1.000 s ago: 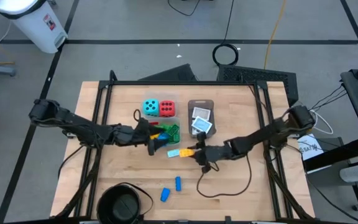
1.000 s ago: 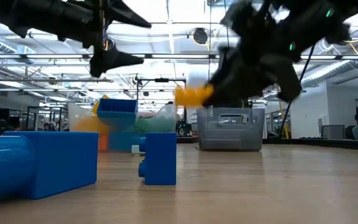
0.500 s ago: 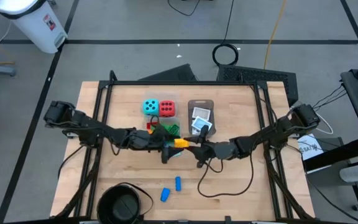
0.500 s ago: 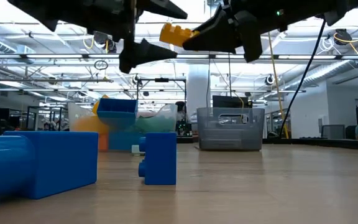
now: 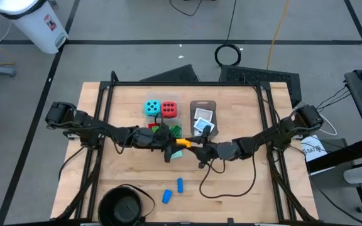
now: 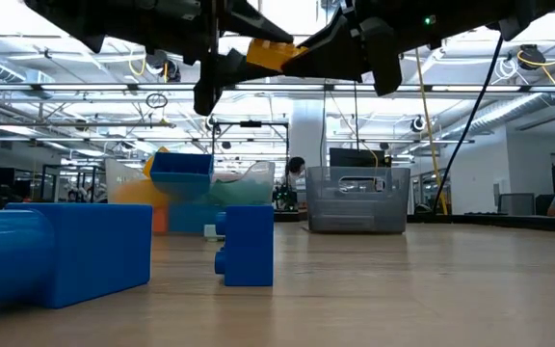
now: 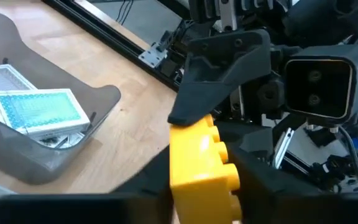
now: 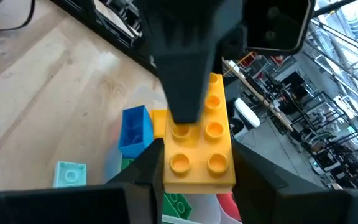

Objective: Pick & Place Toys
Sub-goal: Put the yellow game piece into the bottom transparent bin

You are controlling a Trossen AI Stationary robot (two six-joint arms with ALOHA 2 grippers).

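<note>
A yellow brick hangs over the middle of the table between my two grippers. My left gripper reaches it from the table's left and my right gripper from the right; both are shut on it. In the low view the brick is high above the table. A teal die and a red die stand at the far side. Two blue bricks lie near the front, and a pale teal brick lies under the grippers. My left gripper pinches the yellow brick between its two fingers, one finger lying on the studded face. It comes level from the table's left. The brick is clear of the table. My right gripper pinches the brick's two long sides between its two fingers, at the end opposite my left gripper. It comes level from the table's right, and one finger lies along the brick's side. The brick hangs roughly level.
A clear tub holding small bricks sits behind the grippers. A grey tray with white green-printed cards is to its right. A round black bowl stands at the front left. A cable loops over the table's front right.
My right gripper has lifted the yellow brick. My left gripper has moved toward the table's right, met the brick and shut its fingers on it. The brick now hangs high between both grippers.
</note>
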